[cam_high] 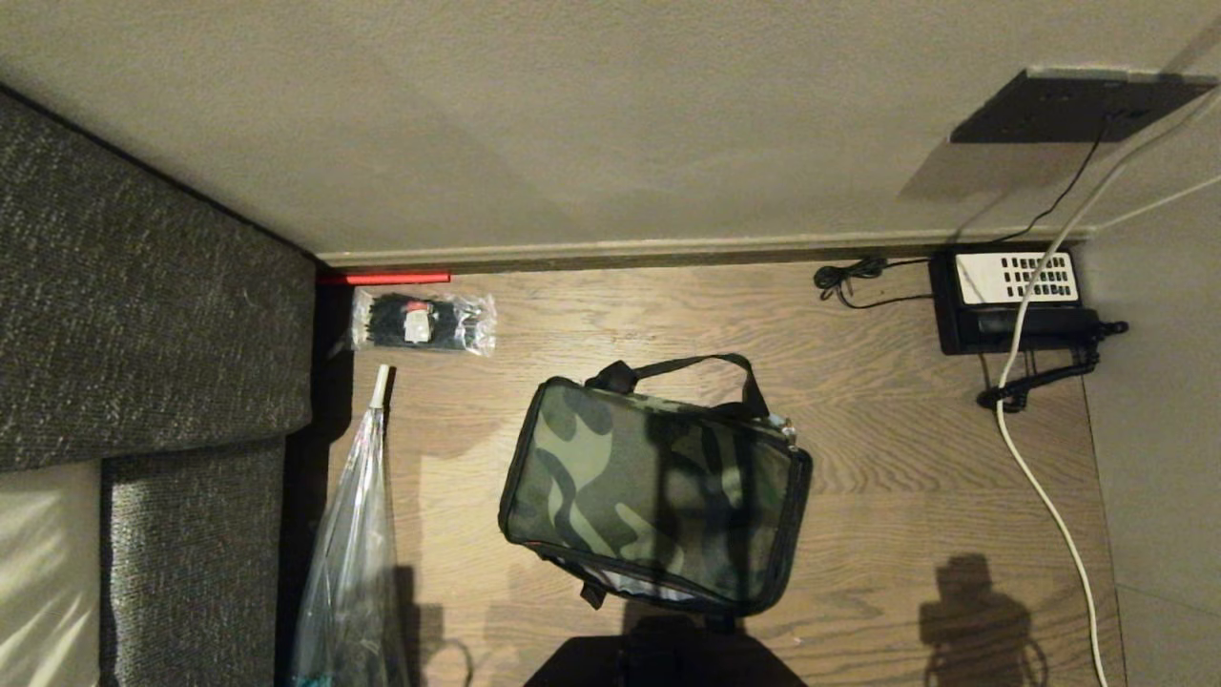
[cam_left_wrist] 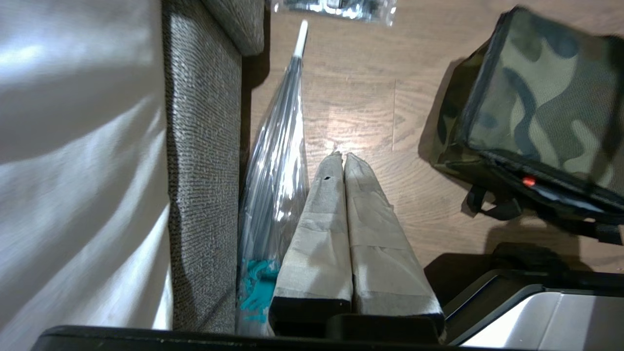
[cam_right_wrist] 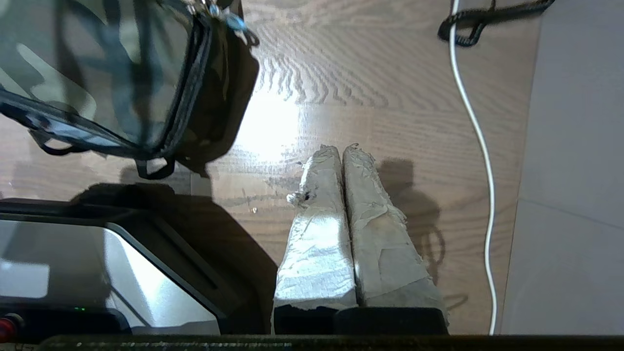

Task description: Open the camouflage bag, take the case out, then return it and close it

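Observation:
The camouflage bag (cam_high: 653, 496) lies on the wooden floor in the middle of the head view, its lid lying flat and its black strap handle (cam_high: 696, 367) on the far side. The case is hidden. Neither arm shows in the head view. In the left wrist view my left gripper (cam_left_wrist: 341, 155) hangs shut and empty above bare floor, with the bag (cam_left_wrist: 541, 97) off to one side. In the right wrist view my right gripper (cam_right_wrist: 341, 147) is also shut and empty over the floor, apart from the bag (cam_right_wrist: 97, 73).
A grey upholstered seat (cam_high: 143, 315) fills the left. A folded clear umbrella (cam_high: 353, 534) lies beside it. A clear packet of black ties (cam_high: 423, 322) lies by the wall. At the right are a black telephone (cam_high: 1016, 301) and a white cable (cam_high: 1040, 477).

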